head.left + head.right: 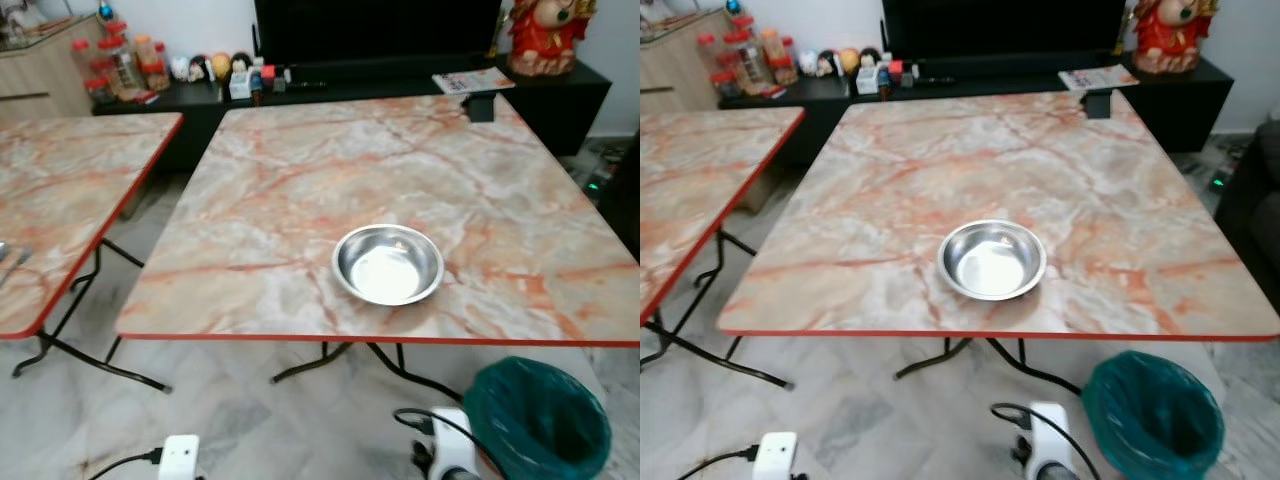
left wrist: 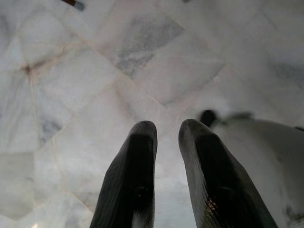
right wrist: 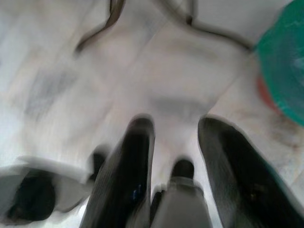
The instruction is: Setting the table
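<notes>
- Ahead of both hands and above them stands the big marble-patterned bench (image 1: 300, 190) with a red edge and folding black legs; it carries the task's one thing so far.
- Off to the left hand's side is a second bench (image 1: 60, 190) of the same pattern, apart from the first, with a strip of floor between them.
- Beyond the far edge of the big bench runs a low black cabinet (image 1: 560, 90), with jars (image 1: 115, 60) and small figures at its left end, a red figurine (image 1: 545, 35) at its right end and a magazine (image 1: 472, 80) just beside that.
- Under both hands lies the pale marble floor (image 2: 71, 85).
- Just beside the right hand, on its outer side, stands a bin lined with a green bag (image 1: 540, 420), on the floor below the bench's near right corner.
- On the big bench, near its front edge and a little right of the middle, sits the steel bowl (image 1: 388, 264), upright and holding nothing, well apart from both hands and closer to the right one.
- The right hand (image 3: 175, 137) hangs low over the floor by the bench's legs; the picture is blurred, but its two black fingers stand spread with a clear gap and hold nothing.
- The left hand (image 2: 166, 135) hangs idle over bare floor, its fingers slightly parted with a narrow gap, pinching nothing.
</notes>
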{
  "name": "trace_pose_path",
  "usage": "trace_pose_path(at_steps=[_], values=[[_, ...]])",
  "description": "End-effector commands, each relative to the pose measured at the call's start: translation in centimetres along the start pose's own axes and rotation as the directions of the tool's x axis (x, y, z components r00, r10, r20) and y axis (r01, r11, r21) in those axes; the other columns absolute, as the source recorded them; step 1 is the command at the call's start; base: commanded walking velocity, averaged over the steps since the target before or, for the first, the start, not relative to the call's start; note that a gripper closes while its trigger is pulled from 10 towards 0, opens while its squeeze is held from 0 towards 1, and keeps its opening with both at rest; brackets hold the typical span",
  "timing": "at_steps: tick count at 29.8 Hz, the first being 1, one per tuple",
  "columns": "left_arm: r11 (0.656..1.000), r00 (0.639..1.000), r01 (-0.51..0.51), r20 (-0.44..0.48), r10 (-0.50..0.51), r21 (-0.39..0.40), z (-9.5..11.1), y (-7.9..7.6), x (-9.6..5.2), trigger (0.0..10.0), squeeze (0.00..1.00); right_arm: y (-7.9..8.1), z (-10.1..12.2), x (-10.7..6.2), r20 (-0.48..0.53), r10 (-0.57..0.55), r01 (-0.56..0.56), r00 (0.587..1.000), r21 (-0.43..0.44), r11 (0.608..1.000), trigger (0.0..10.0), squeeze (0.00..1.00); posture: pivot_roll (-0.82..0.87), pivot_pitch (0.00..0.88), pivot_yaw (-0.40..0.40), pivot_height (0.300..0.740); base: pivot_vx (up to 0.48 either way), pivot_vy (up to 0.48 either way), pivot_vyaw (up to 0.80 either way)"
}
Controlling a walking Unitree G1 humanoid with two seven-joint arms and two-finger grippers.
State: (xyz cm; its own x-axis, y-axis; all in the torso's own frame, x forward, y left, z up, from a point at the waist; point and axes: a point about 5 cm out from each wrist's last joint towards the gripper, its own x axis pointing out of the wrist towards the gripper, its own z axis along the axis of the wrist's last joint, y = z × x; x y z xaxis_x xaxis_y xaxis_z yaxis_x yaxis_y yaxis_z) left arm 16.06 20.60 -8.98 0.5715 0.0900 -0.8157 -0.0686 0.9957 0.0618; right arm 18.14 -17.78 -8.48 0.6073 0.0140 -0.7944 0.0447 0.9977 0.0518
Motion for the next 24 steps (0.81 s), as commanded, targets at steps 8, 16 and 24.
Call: trace_pose_path(at_steps=[8,16,24], values=[[1.0,1.0,-0.025,-0.013,0.025,0.0,-0.23,0.96,-0.11,10.0,0.0,1.08,0.21,0.15,0.007,0.031,-0.031,0.999,-0.002,1.0,10.0,0.0,0.06,0.005,0.048,0.74,0.0,0.298,0.0],[1.0,0.999,-0.03,-0.022,0.03,-0.001,-0.62,1.06,-0.21,10.0,0.0,1.09,0.33,0.18,0.008,0.034,-0.034,0.999,-0.008,0.999,10.0,0.0,0.07,0.0,0.046,0.74,0.0,0.301,0.0],[0.999,0.999,-0.034,-0.025,0.034,0.006,-0.7,1.27,-0.25,10.0,0.0,1.4,0.51,0.24,0.011,0.043,-0.043,0.999,-0.007,0.999,10.0,0.0,0.07,0.0,0.051,0.74,0.0,0.384,0.0]])
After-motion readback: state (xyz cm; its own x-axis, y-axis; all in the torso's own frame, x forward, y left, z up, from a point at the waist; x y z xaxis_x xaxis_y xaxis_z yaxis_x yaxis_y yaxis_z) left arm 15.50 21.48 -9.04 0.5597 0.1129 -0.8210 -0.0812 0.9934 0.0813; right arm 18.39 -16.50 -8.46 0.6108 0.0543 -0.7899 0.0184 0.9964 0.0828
